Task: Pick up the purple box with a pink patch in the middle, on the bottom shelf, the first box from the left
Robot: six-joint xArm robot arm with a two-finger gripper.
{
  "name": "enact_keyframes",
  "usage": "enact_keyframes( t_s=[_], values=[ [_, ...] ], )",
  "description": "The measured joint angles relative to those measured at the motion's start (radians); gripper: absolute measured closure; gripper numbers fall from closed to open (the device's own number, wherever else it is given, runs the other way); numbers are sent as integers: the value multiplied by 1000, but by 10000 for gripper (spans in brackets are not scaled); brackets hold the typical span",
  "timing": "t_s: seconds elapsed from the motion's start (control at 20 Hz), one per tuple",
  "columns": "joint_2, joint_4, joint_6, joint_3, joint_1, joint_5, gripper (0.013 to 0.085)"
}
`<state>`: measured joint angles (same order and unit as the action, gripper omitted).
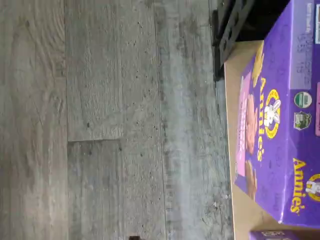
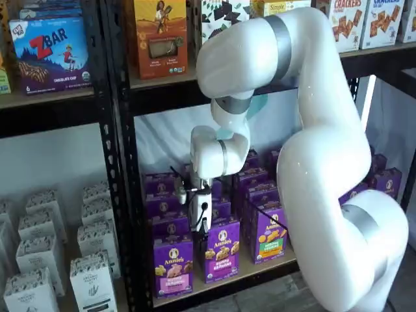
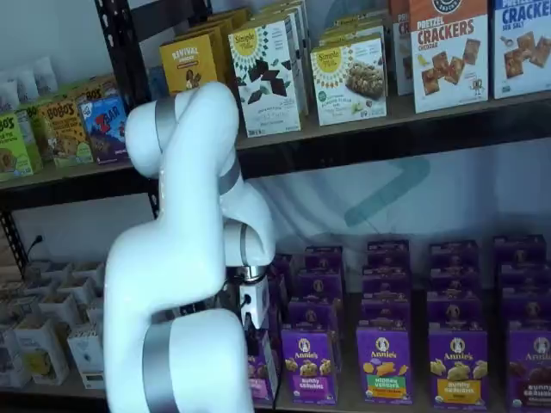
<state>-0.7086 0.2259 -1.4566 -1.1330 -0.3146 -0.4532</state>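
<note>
- Close under the wrist camera: purple box, "Annie's" in yellow and a round rabbit logo on its faces, a pink strip along one face.
- Standing upright at the front left corner of the bottom shelf, right at the tan board's edge, beside the black rack upright.
- In both shelf views, first in the front row, pink patch low on its front; half hidden behind the white arm in one of them.
- Just to its right, a like box with a purple patch, then one with a green patch; more purple boxes stacked in rows behind.
- Just above and slightly right of the purple box: gripper, white body pointing down, black fingers hard to make out; spread to full width, gripping nothing, box untouched on the board.
- Same gripper low beside the arm's elbow.
- White arm bending in from the right, across the front of the shelves.
- Grey wood-grain floor beyond the shelf edge.
- Higher board: orange box and cracker boxes.
- Left bay: white cartons in rows.
</note>
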Motion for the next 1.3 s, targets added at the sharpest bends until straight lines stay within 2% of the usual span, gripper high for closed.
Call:
enact_keyframes(
  t_s=[0.25,0.9,1.3],
  values=[
    [-40,-28,23,-64,5,-7,130],
    [-96,45,-31,-144,-5,9,130],
    [-138,43,-14,-185,-21,19,130]
  ],
)
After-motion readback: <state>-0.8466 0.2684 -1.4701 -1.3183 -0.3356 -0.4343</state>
